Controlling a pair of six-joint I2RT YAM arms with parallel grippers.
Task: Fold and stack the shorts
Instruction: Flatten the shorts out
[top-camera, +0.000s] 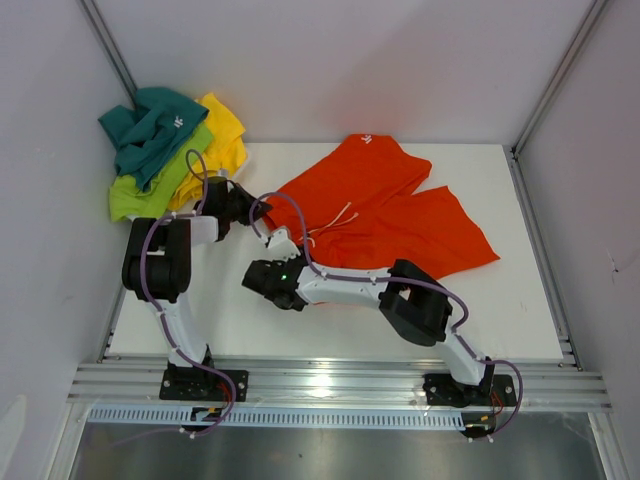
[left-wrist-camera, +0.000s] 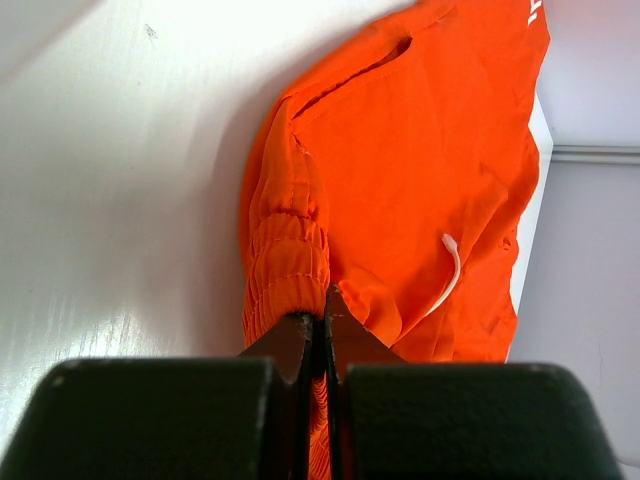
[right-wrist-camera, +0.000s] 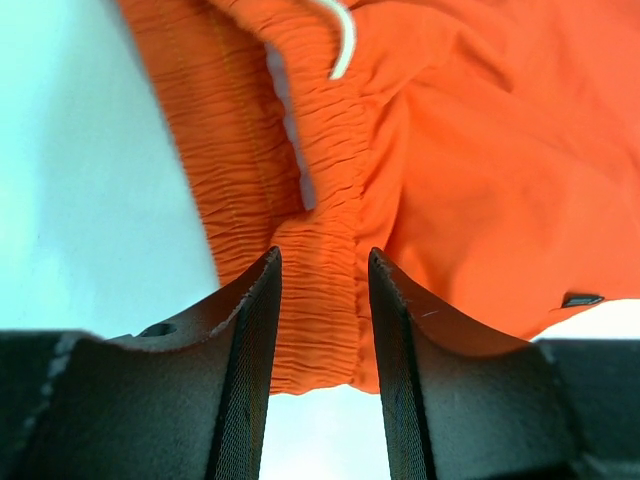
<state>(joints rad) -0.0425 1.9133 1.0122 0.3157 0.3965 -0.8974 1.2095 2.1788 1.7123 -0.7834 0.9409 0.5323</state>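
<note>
Left claw (left-wrist-camera: 325, 330): clamped together on orange shorts (top-camera: 390, 200) at the waistband (left-wrist-camera: 290, 250).
Right claw (right-wrist-camera: 322, 265): fingers apart, astride that waistband.
Location: orange shorts spread at centre of table (top-camera: 300, 335).
Pile: teal, green and yellow shorts (top-camera: 165, 150), far-left corner.

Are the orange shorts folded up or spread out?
Spread out. The bright orange fabric shorts lie loosely across the white table, both legs fanned apart, white drawstring showing.
</note>
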